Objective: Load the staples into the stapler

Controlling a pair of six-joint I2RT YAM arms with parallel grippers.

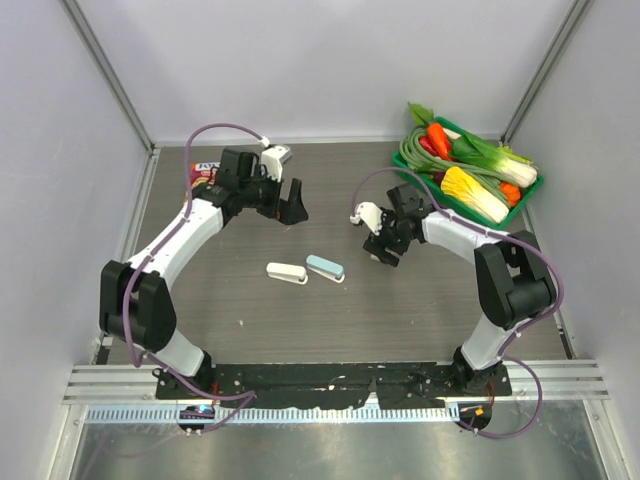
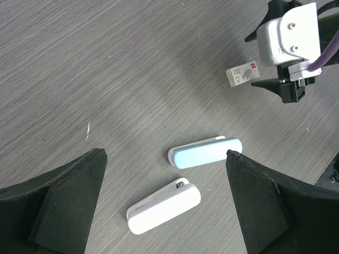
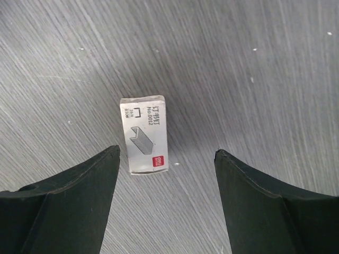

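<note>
The staples (image 3: 144, 135), a small whitish box with a red mark, lie flat on the table just ahead of my right gripper (image 3: 167, 151). That gripper is open and holds nothing, and the box sits nearer its left finger. The left wrist view also shows the staples (image 2: 241, 74), beside the right wrist. A white stapler (image 1: 287, 272) and a light blue stapler (image 1: 325, 267) lie side by side at the table's middle. My left gripper (image 1: 288, 208) hovers open above them. The white stapler (image 2: 164, 207) and the blue stapler (image 2: 205, 152) show between its fingers.
A green tray (image 1: 535, 185) piled with toy vegetables stands at the back right corner. A small red and white packet (image 1: 203, 172) lies at the back left behind the left arm. Grey walls enclose the table on three sides.
</note>
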